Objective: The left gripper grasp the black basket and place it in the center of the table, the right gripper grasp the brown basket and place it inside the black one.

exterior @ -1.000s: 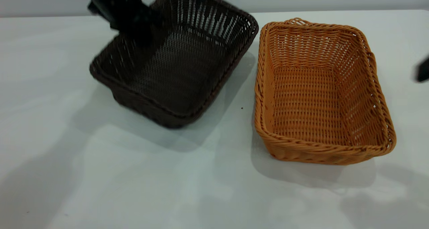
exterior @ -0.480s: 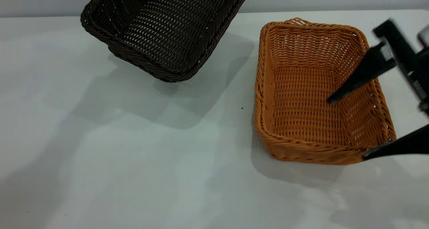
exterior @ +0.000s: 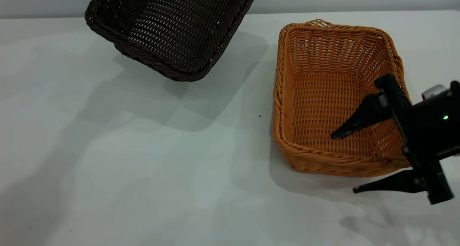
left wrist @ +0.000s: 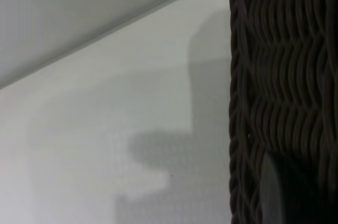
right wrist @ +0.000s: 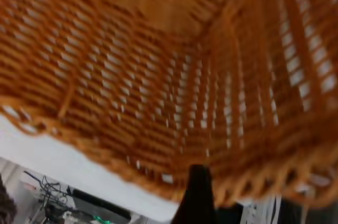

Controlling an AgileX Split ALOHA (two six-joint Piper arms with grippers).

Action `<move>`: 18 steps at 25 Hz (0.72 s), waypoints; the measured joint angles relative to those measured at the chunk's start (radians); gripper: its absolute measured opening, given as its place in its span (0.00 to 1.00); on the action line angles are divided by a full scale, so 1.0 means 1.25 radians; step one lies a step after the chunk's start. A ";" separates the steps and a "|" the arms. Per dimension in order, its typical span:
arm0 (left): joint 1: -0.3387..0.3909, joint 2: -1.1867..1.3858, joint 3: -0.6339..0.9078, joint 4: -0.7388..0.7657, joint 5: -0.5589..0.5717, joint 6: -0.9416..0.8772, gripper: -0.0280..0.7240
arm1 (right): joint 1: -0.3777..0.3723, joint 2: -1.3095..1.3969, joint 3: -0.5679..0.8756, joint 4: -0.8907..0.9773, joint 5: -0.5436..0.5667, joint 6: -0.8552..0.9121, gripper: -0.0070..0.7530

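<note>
- Right gripper (exterior: 352, 162) hangs at the near right corner of the brown basket (exterior: 334, 98), its two black fingers spread wide apart: the upper finger (exterior: 359, 121) reaches inside the basket over its floor, the lower finger (exterior: 390, 184) lies outside the near wall, just above the table (exterior: 143, 188)
- Between those fingers sits the basket's near braided rim and wall; the fingers do not look closed on it
- Brown basket: rectangular, orange-tan woven wicker, sloping sides, thick braided rim, a small loop at its far short end; it stands flat on the table at the right side
- Seen from the right wrist, the orange weave (right wrist: 158, 76) fills the picture, with one dark fingertip (right wrist: 198, 192) at the rim
- Left gripper is out of the exterior view; the left wrist view shows a dark rounded part (left wrist: 290, 192) against the basket's weave, and it is clamped on the black basket's wall
- Black basket (exterior: 172, 26): rectangular, very dark brown-black wicker with a braided rim, tilted and lifted clear of the table at the far left, its top cut off by the picture edge, its shadow lying on the tabletop beneath
- Well apart are the two baskets, a strip of bare table between them
</note>
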 joint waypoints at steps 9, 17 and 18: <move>0.009 0.000 0.000 0.000 -0.006 0.040 0.14 | 0.000 0.079 -0.055 0.038 -0.013 -0.134 0.38; 0.009 0.000 0.000 0.004 -0.009 0.264 0.14 | -0.074 0.082 -0.128 0.014 -0.009 -0.264 0.10; 0.009 0.000 0.000 0.004 -0.010 0.293 0.14 | -0.106 0.082 -0.138 0.011 -0.005 -0.281 0.10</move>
